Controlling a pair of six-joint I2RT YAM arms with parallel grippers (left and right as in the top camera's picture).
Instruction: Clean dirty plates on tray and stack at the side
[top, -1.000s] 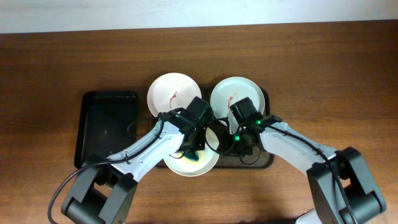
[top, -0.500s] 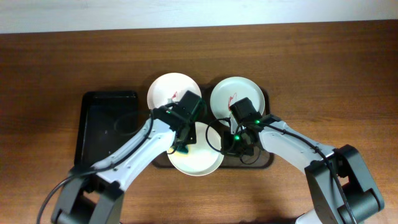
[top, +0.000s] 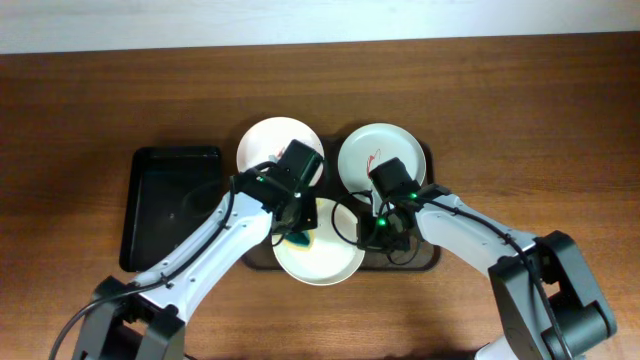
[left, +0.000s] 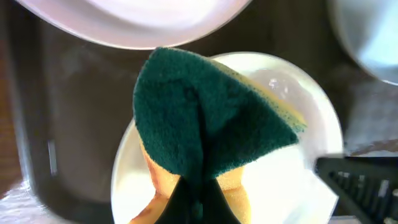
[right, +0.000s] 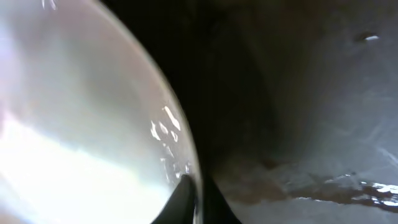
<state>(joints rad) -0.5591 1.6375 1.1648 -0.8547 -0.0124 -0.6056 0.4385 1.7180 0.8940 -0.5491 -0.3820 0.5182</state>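
the left end effector is clamped narrow on a folded green-and-yellow sponge, which sits over the left part of the front plate, so the surface to wipe lies directly beneath this arm. the right end effector appears pinched on that plate's right rim, steadying it at the near edge of the tray. beyond them the back left plate and back right plate each show a red smear, the left arm nearer the first, with a black tray off to the left on the bench.
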